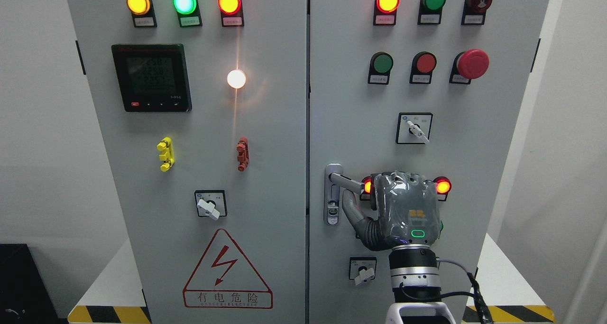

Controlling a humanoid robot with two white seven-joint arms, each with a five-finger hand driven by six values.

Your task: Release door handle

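Left door (pixel 189 172) of the cabinet: lamps, meter, rotary switch, hazard triangle. Nothing of mine on it, and my left arm is out of view.

Just right of the centre seam I see the door handle (pixel 337 184). Its backplate stands upright on the right door (pixel 474 139), near that door's left edge, and the lever juts from the top of the plate toward the right, dipping a little.

Right again, touching the lever's free end: my right hand (pixel 403 210), its arm rising from the bottom edge. I see the back of the hand. The fingers curl forward over the lever and the thumb (pixel 353 212) hooks under it, so I judge the hand closed on the handle.

What the release turns on: the lever's long axis runs left-right through the grip. I judge I must uncurl first, then pull the hand straight back off the door.
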